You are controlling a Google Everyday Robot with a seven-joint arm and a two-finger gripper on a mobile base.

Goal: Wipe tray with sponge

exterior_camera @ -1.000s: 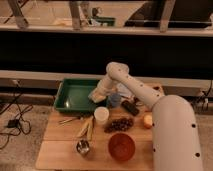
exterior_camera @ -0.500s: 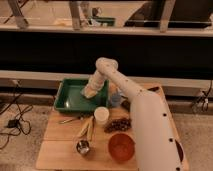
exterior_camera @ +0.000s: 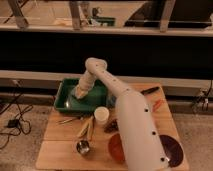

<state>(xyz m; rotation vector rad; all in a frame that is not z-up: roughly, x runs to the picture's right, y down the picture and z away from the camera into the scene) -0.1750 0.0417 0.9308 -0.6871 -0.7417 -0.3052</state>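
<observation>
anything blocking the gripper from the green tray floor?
Nothing visible. The gripper is down inside the wide shallow green plastic tray, over its middle. The white cup stands outside the tray's front rim, off the path.

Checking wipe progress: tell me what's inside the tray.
Inside the tray the gripper is down near the middle. The green floor to its left looks bare. Any sponge under the gripper is covered and cannot be seen.

My gripper (exterior_camera: 80,92) sits down in the tray (exterior_camera: 64,102), far left: green plastic, smooth, slight sheen. My arm (exterior_camera: 131,120) is smooth white plastic shell. Table (exterior_camera: 55,149) is pale wood, matt. Near-left scoop (exterior_camera: 83,147) looks like shiny metal. Cup (exterior_camera: 101,115) is matt white.
</observation>
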